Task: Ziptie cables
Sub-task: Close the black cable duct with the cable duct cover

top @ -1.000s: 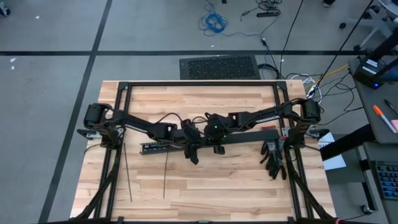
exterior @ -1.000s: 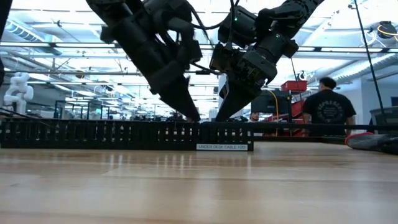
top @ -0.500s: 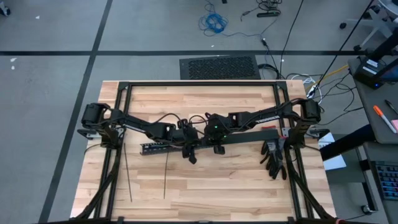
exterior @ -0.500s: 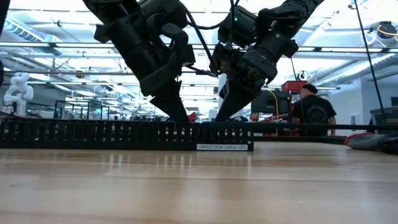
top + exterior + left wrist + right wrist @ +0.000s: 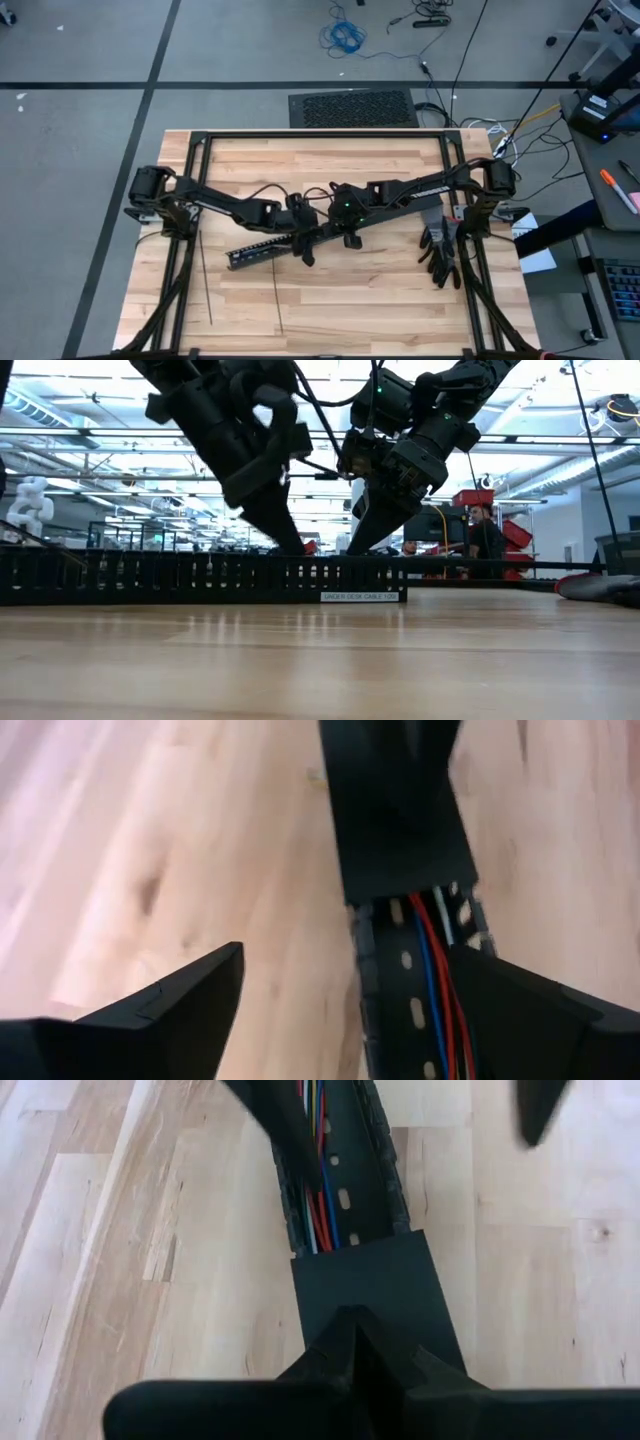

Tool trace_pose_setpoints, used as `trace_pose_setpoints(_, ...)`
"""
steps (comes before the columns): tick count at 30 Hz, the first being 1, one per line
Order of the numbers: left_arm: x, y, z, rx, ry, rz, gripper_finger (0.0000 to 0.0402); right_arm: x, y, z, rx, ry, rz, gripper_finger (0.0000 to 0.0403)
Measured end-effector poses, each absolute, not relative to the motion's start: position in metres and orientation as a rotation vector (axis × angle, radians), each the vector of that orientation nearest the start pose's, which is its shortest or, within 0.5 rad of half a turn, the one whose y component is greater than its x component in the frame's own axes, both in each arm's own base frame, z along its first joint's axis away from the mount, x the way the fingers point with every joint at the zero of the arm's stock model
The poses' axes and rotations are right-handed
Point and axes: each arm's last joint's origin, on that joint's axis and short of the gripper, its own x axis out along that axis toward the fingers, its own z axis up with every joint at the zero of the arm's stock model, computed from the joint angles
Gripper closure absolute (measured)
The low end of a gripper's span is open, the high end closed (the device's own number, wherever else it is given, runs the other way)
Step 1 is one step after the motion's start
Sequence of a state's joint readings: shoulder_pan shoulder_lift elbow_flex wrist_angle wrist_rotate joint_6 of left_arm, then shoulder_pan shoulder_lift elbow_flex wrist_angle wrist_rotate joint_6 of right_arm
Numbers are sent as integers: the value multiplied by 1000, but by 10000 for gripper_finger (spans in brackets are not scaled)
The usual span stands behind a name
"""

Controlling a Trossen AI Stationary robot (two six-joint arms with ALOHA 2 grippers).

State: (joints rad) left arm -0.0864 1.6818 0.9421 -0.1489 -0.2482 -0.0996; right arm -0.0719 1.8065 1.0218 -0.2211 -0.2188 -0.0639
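Left tool [image 5: 307,252] spread wide, straddling the black slotted duct [image 5: 262,250] mid-tabletop [image 5: 380,300], fingers [image 5: 170,1010] either side of it, gripping nothing. Right tool [image 5: 350,238] clenched tight, tip pressed on the flat black cover [image 5: 370,1295] at the duct's end. Cables [image 5: 435,980], red, blue and white, lie inside the duct channel. Duct sits tilted across the boards. Two zipties [image 5: 206,280] lie loose near the left arm's side, one reaching up to the duct
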Motion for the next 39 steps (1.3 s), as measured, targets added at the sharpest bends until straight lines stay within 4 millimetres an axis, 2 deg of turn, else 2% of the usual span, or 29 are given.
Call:
trace_pose_setpoints(6,319,-19,196,-8,815,281,55,348,-19,148,97,991,160,403)
trace_pose_setpoints(10,316,-26,206,-71,764,290,55,349,-19,149,95,989,158,403)
trace_pose_setpoints(18,334,-45,176,-109,740,291,55,349,-19,148,86,984,160,403)
trace_pose_setpoints(30,335,-58,167,-88,743,321,55,349,-19,149,76,981,165,403)
trace_pose_setpoints(39,337,-61,146,-23,801,351,55,349,-19,148,75,982,164,403)
